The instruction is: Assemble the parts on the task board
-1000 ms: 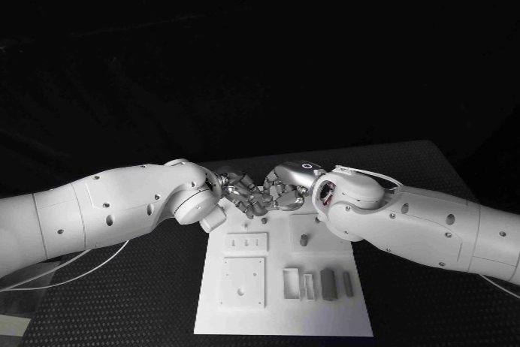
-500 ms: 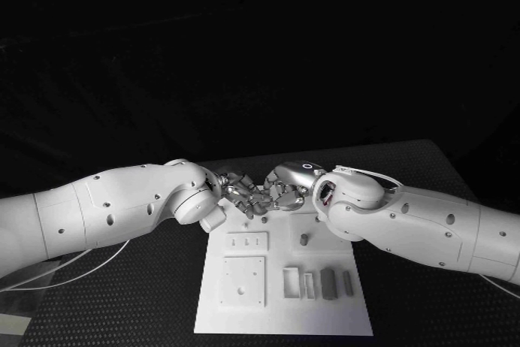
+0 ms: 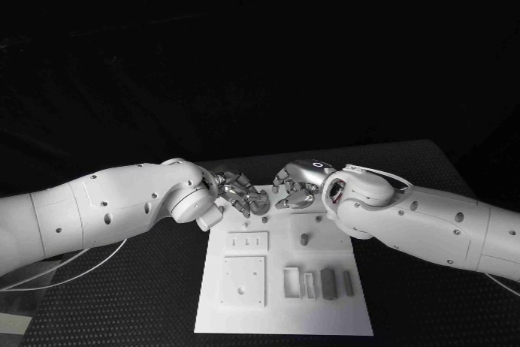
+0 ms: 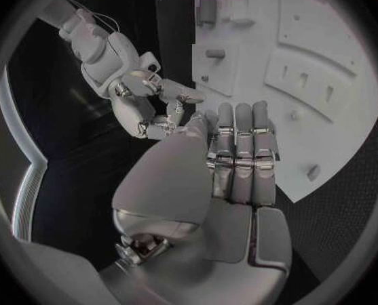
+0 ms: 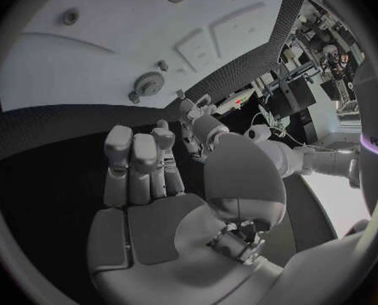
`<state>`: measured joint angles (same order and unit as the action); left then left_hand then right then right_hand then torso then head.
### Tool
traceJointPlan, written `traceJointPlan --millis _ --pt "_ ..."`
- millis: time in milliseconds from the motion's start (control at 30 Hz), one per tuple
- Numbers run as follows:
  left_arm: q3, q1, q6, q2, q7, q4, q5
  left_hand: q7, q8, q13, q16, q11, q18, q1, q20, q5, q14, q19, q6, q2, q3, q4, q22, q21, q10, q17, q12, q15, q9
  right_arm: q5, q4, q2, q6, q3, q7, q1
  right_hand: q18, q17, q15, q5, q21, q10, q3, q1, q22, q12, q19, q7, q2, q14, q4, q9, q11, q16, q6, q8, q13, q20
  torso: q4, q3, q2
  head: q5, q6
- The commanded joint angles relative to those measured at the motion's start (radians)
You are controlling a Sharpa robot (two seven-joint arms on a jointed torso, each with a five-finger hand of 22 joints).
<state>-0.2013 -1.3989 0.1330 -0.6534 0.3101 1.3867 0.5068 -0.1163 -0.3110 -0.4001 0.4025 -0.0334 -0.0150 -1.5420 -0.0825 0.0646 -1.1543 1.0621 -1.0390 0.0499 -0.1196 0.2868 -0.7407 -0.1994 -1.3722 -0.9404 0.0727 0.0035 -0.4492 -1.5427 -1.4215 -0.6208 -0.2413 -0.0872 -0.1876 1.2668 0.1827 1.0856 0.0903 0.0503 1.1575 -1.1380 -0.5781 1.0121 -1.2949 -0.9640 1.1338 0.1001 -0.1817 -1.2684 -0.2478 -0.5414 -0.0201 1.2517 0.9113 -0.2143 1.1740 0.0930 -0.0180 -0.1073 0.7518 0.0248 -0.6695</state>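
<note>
The white task board lies in the middle of the table, also seen in the left wrist view and the right wrist view. Grey upright parts stand near its front right, and a short peg stands further back. A small gear lies near the board's far edge. My left hand and right hand hover over that far edge, facing each other with a small gap. The left hand's fingers and the right hand's fingers are curled.
Black matting surrounds the board. A white cable runs under my left arm at the table's left side. Recessed plates take up the board's left half.
The two hands, which met fingertip to fingertip over the board's far edge, have drawn apart. The right hand shifted slightly right, and the left hand slightly left and lower.
</note>
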Motion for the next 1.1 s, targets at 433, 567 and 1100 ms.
traceJointPlan --millis 433,567,1100 --pt "-0.002 0.004 -0.052 -0.014 0.071 -0.006 0.080 0.029 -0.022 -0.017 0.028 0.012 0.012 0.001 -0.019 0.019 -0.024 0.012 -0.046 0.001 -0.002 0.000 -0.015 -0.003 -0.027 -0.027 0.021 -0.008 -0.024 0.171 0.047 -0.067 -0.202 0.003 0.112 0.002 0.079 -0.001 -0.017 0.004 -0.013 0.012 -0.012 -0.015 0.006 -0.005 -0.007 0.051 -0.050 0.008 0.072 0.012 -0.016 -0.006 -0.064 0.013 -0.015 -0.013 -0.0008 -0.0012 0.000 0.011 -0.007" --pt "-0.026 0.005 -0.052 -0.020 0.102 0.001 0.127 0.033 -0.028 -0.025 0.037 0.017 0.012 0.005 -0.023 0.026 -0.030 0.019 -0.054 0.003 -0.001 -0.001 -0.021 -0.007 -0.035 -0.039 0.031 -0.012 -0.033 0.215 0.080 -0.064 -0.218 0.022 0.130 0.005 0.079 -0.001 -0.017 0.004 -0.013 0.012 -0.013 -0.012 0.006 -0.006 -0.006 0.051 -0.046 0.007 0.076 0.012 -0.016 -0.006 -0.063 0.012 -0.017 -0.013 -0.0008 -0.0014 0.000 0.010 -0.010" --pt "-0.038 0.015 -0.134 -0.016 0.194 0.019 0.267 0.061 -0.095 -0.186 0.209 0.056 0.011 0.035 -0.057 0.152 -0.028 0.047 -0.057 0.010 0.013 -0.002 -0.153 -0.084 -0.005 -0.127 0.233 -0.049 -0.226 0.494 0.192 -0.040 -0.227 0.068 0.176 0.040 0.079 0.000 -0.017 0.003 -0.012 0.014 -0.007 -0.010 0.004 -0.012 -0.005 0.051 -0.026 0.007 0.083 0.014 -0.016 -0.004 -0.065 0.012 -0.023 -0.013 0.0010 0.0000 0.001 0.002 -0.025"
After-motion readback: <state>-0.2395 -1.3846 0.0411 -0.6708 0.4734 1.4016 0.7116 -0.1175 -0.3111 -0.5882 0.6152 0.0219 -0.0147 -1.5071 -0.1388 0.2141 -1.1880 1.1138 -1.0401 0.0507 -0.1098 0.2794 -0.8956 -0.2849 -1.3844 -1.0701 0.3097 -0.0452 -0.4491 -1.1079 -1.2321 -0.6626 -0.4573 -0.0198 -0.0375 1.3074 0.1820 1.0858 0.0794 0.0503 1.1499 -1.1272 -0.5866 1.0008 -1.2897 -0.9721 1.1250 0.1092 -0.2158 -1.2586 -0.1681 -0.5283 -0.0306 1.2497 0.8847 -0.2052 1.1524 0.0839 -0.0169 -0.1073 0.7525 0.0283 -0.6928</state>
